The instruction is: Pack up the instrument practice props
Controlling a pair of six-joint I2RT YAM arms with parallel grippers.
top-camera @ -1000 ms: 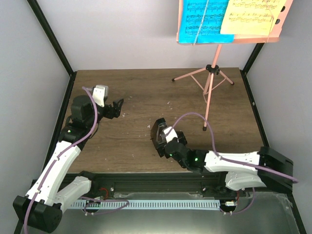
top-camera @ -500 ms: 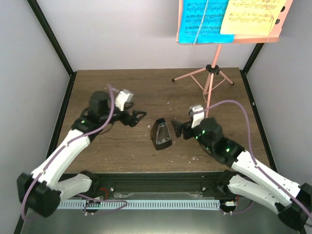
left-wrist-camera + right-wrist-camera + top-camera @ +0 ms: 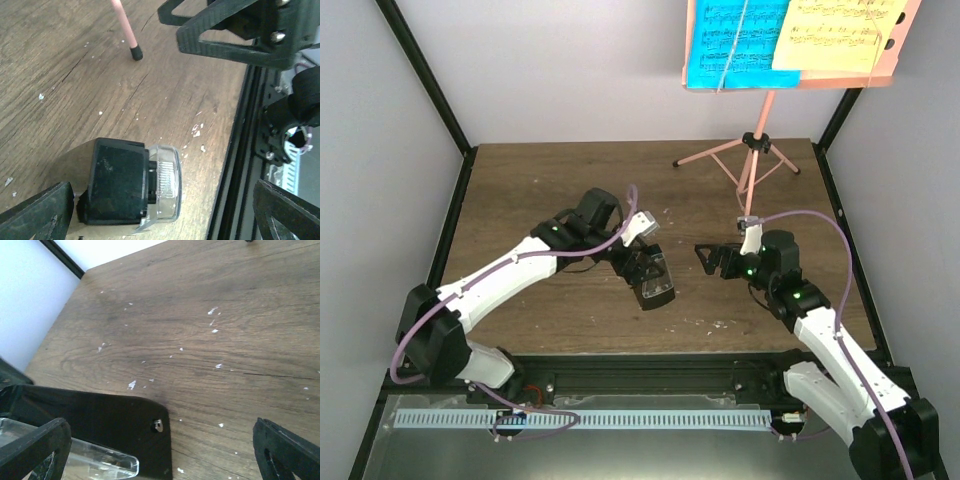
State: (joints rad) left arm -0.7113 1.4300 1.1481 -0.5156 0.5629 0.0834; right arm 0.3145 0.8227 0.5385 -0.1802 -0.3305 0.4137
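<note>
The small black metronome (image 3: pixel 657 287) with a clear front cover is up in the air over the wooden table, near the middle. My left gripper (image 3: pixel 642 268) is open and reaches around it. In the left wrist view the metronome (image 3: pixel 120 182) lies between the wide-apart fingers, close to the left finger (image 3: pixel 35 215), not clamped. My right gripper (image 3: pixel 712 258) is open and empty just right of it; its wrist view shows the metronome's black base (image 3: pixel 100 425) at lower left. The pink music stand (image 3: pixel 757 150) stands at the back right, with a cyan page (image 3: pixel 735 40) and a pale-yellow page (image 3: pixel 835 35) on its desk.
One pink stand leg tip (image 3: pixel 127 30) rests on the table ahead of my left gripper. My right gripper (image 3: pixel 240 30) shows at the top right of the left wrist view. A black frame rail (image 3: pixel 640 370) runs along the table's near edge. White flecks dot the wood.
</note>
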